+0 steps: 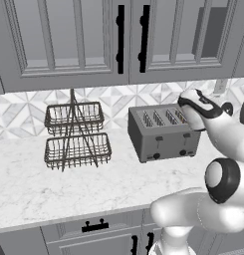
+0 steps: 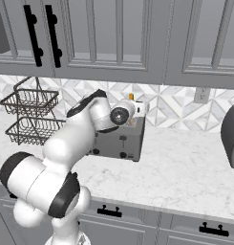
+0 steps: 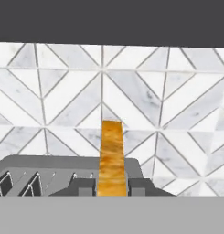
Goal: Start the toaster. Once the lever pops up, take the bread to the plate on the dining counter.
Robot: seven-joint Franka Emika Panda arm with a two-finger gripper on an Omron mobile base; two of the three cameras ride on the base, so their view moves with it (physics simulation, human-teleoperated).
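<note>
Now gripper point(image 3: 112, 187) is clamped on the bread point(image 3: 112, 157), slice edge-on between the fingertips point(image 3: 84, 186), standing up above the toaster point(image 3: 49, 176) just below and beside it. Lift step, I judge: pull straight up along the slot until clear, keep the slice upright, hold squeeze steady, then swing off the tabletop point(image 1: 54, 184). Plate location can't tell.

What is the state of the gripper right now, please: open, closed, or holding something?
Gripper: closed on the bread, holding the slice upright between its fingertips, above the toaster.
</note>
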